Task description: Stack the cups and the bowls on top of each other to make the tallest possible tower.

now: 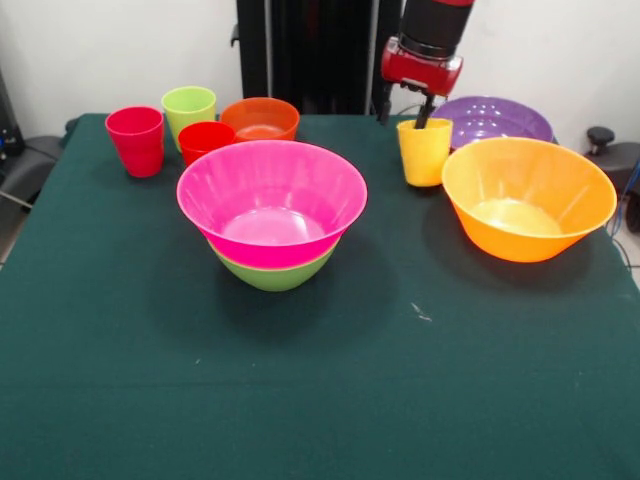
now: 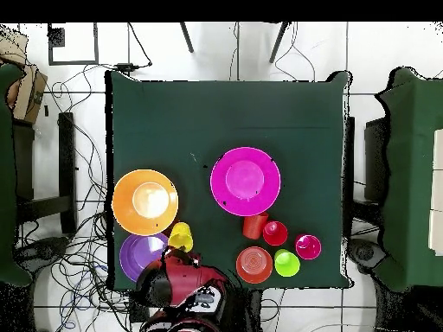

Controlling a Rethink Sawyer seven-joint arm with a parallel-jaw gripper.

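Green cloth covers the worktop [image 1: 320,400]. Yellow cup [image 1: 424,152] stands beside the purple bowl [image 1: 495,118] and the orange-yellow bowl [image 1: 528,198]; gripper [image 1: 405,108] open, one finger inside it. Looks light, stiff, slick, so I'd pinch the rim wall.

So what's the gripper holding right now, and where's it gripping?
The gripper is at the yellow cup, one finger inside its rim, one outside; it's open, not clamped.

Bright, even light (soft shadows).
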